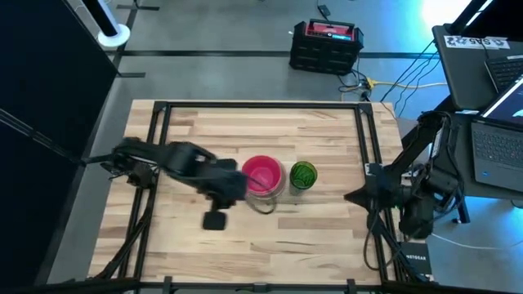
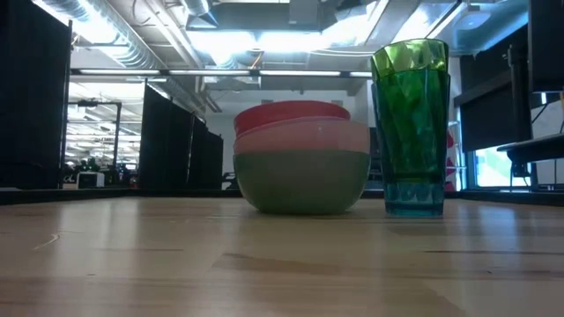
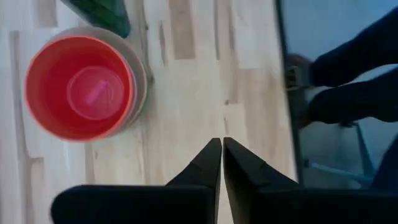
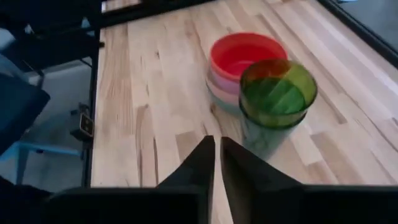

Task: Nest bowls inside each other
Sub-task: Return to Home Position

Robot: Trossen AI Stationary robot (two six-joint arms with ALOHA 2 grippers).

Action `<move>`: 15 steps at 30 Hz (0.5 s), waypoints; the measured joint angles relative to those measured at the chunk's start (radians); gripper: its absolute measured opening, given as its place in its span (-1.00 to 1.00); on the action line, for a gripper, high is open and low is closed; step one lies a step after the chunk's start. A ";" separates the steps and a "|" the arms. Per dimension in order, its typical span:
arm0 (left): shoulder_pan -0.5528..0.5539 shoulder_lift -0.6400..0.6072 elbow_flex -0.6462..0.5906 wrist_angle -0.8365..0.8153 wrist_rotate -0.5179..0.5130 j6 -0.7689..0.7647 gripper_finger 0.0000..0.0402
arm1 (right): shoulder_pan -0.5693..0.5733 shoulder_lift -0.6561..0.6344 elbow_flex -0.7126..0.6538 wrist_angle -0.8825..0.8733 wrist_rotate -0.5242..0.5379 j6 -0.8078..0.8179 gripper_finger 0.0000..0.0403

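Note:
A nested stack of bowls (image 1: 263, 174) rests by its base on the middle of the wooden table, a coral-red bowl (image 3: 81, 87) on top, a pink bowl below it and a pale bowl (image 2: 301, 180) at the bottom. A green cup (image 2: 411, 123) with a teal base stands upright just right of the stack. My left gripper (image 3: 221, 144) hovers shut above the table, left of the stack and nearer the front edge (image 1: 216, 217), with nothing in it. My right gripper (image 4: 217, 142) is shut and holds nothing, near the table's right edge (image 1: 351, 196), pointing toward the cup.
A black frame rail (image 1: 159, 122) runs round the table top. A black case (image 1: 327, 45) sits on the floor beyond the far edge, and laptops (image 1: 498, 139) stand to the right. Bare wood lies in front of the bowls (image 2: 264, 264).

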 joint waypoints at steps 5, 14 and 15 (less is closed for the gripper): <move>-0.007 -0.151 -0.129 0.136 0.013 0.026 -1.00 | -0.067 -0.066 -0.003 0.212 -0.014 -0.273 -1.00; 0.176 -0.491 -0.788 0.774 0.341 0.148 -1.00 | -0.513 -0.167 -0.191 0.806 -0.464 -0.642 -1.00; 0.195 -0.526 -0.866 0.818 0.356 0.132 -1.00 | -0.562 -0.174 -0.221 0.845 -0.503 -0.643 -1.00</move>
